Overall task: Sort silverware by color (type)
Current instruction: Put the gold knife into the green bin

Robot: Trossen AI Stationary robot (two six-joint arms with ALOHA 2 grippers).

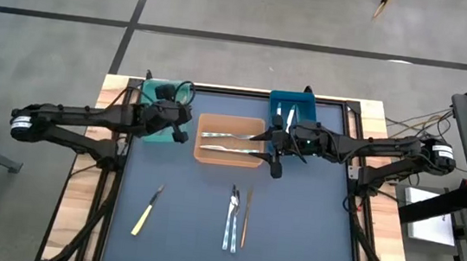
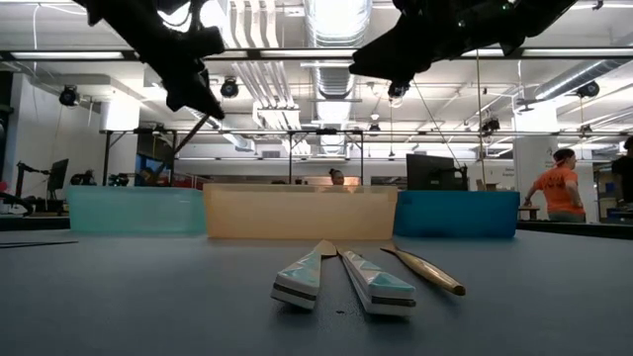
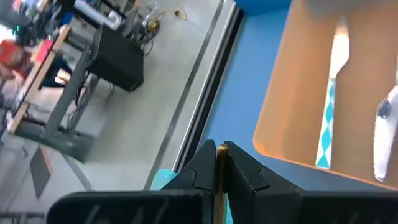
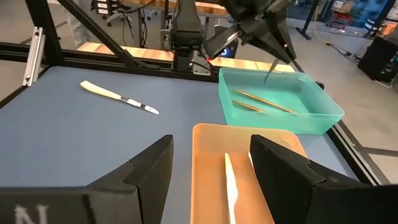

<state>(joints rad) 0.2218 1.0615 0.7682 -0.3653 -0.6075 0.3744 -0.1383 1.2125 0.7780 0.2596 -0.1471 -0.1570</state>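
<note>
Two patterned silver pieces point(image 2: 341, 280) and a gold one point(image 2: 427, 271) lie lowest on the surface point(image 1: 180, 229); left hand point(image 1: 184, 125) pinches a gold utensil point(image 3: 220, 180) over the teal bin point(image 1: 148, 130) at upper left; right hand point(image 1: 276, 157) gapes empty above the orange bin point(image 1: 201, 153) holding silverware; a cream-handled knife point(image 1: 146, 213) sits lower left.

One camera hangs above, looking straight down on the whole desk point(image 1: 292, 232). Another sits at desk level, close to three utensils, facing the room. Each wrist camera looks past its own pincer; both see the orange bin point(image 4: 211, 155), which perhaps all four views share.
</note>
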